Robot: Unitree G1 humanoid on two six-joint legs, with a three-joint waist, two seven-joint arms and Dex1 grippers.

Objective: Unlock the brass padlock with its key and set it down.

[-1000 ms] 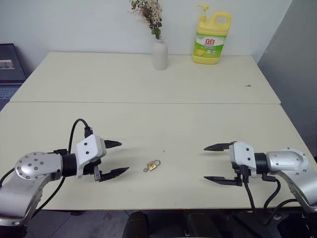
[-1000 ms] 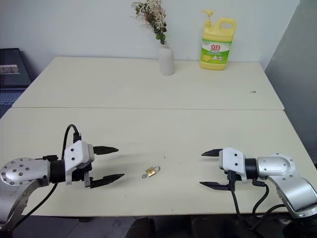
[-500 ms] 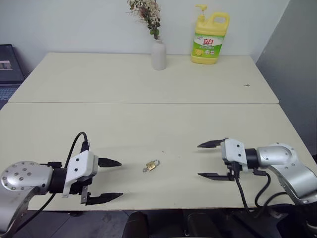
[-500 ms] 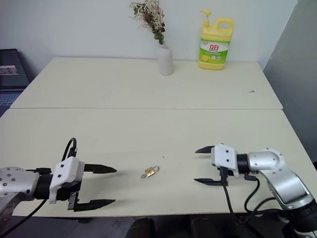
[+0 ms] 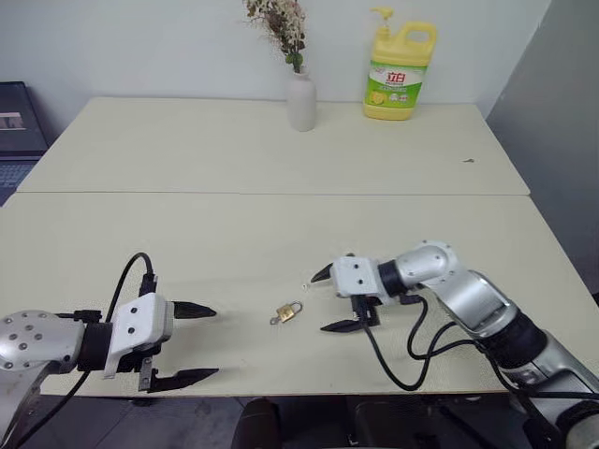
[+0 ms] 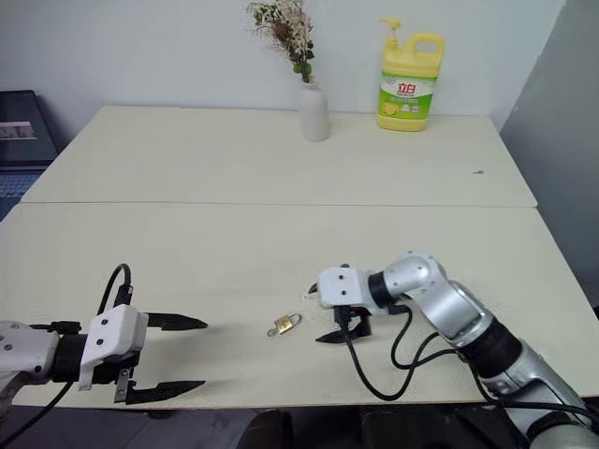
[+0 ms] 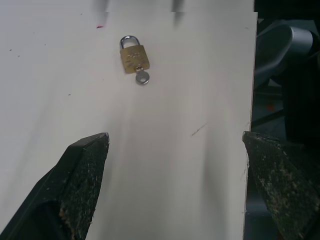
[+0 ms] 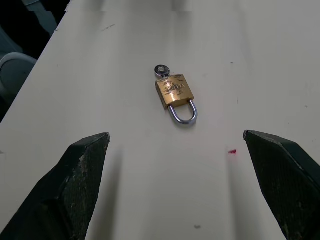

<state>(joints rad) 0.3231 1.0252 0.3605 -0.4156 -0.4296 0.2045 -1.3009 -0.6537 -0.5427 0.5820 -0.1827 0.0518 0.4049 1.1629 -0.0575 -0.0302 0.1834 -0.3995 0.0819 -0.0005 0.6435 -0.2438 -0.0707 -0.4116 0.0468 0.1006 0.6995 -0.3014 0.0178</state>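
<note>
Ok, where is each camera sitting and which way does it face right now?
Head stereo pair: looks forward and down over the table; shows both arms, left gripper, right gripper, padlock between them.
Left wrist: looks along its open fingers at the padlock and key.
Right wrist: looks along its open fingers at the padlock from the opposite side.
Shared: both wrist views show the key in the padlock.

The cream worktop [image 5: 281, 150] carries a brass padlock [image 5: 289, 311], seemingly keyed, near its front edge; vase [image 5: 300, 100] and yellow bottle [image 5: 399, 75] stand well behind the padlock.
</note>
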